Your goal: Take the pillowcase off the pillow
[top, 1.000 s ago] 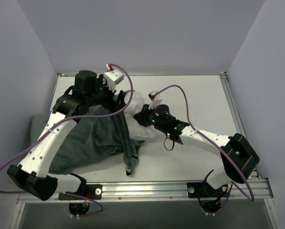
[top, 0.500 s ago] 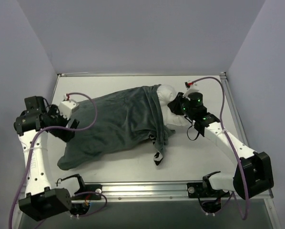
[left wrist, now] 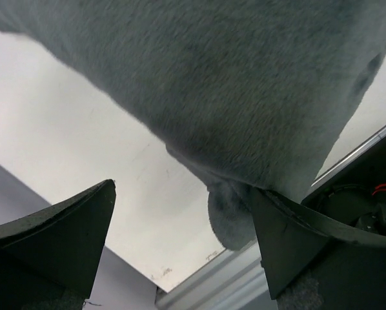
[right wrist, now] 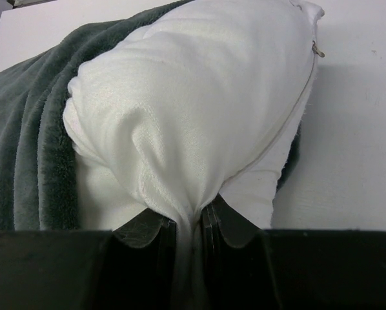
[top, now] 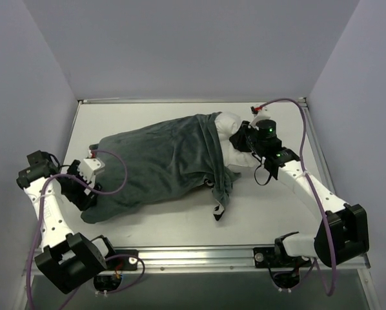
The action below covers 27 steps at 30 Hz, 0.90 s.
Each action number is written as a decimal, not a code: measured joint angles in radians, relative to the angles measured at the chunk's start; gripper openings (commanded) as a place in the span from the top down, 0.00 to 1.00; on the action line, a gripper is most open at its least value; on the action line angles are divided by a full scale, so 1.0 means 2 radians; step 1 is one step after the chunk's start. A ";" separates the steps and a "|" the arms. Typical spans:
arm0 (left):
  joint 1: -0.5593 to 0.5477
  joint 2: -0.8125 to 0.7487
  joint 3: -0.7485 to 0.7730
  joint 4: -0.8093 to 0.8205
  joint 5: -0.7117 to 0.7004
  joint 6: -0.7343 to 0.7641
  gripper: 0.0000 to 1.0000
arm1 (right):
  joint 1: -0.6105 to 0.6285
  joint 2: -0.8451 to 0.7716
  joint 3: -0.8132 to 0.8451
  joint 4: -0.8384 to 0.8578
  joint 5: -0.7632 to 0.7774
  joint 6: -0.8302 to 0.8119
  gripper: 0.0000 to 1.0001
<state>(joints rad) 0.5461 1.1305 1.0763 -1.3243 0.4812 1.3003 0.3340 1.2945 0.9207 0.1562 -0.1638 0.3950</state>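
Observation:
The pillowcase (top: pixel 157 168) lies dark grey side up across the table and covers most of the pillow. Only the pillow's white right end (top: pixel 230 132) sticks out of the open mouth. A small striped flap (top: pixel 217 209) hangs at that mouth's near edge. My right gripper (top: pixel 243 139) is shut on a pinch of the white pillow (right wrist: pixel 193 97) fabric, its fingertips (right wrist: pixel 188 223) squeezing a fold, grey pillowcase (right wrist: pixel 31 116) to the left. My left gripper (top: pixel 88 192) stands open at the pillowcase's near left corner. That corner (left wrist: pixel 228 219) lies against the right finger (left wrist: pixel 296 239), with nothing gripped.
White table (top: pixel 277 213) with a metal rail (top: pixel 244 253) along the near edge. Lilac walls close in on the left, back and right. Purple cables loop over both arms. My left arm's elbow (top: pixel 35 169) sits close to the left wall.
The left arm swung off the pillow to the left and came down at the pillowcase's near left corner. The right gripper drew the pillow's end rightwards, and the whole bundle shifted right.

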 measured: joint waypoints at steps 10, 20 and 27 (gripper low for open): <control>-0.008 0.035 -0.078 0.002 -0.019 -0.008 0.98 | 0.000 0.007 0.008 -0.004 0.000 0.002 1.00; 0.052 0.076 -0.078 0.242 -0.057 -0.129 0.98 | -0.092 -0.031 0.045 -0.083 -0.057 0.008 1.00; 0.057 0.178 -0.077 0.393 -0.059 -0.197 0.98 | -0.197 -0.089 0.111 -0.166 -0.127 0.002 1.00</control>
<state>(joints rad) 0.6594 1.4860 0.9222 -0.5373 0.3630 0.9062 -0.0601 1.1160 1.1427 -0.1761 -0.4183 0.3996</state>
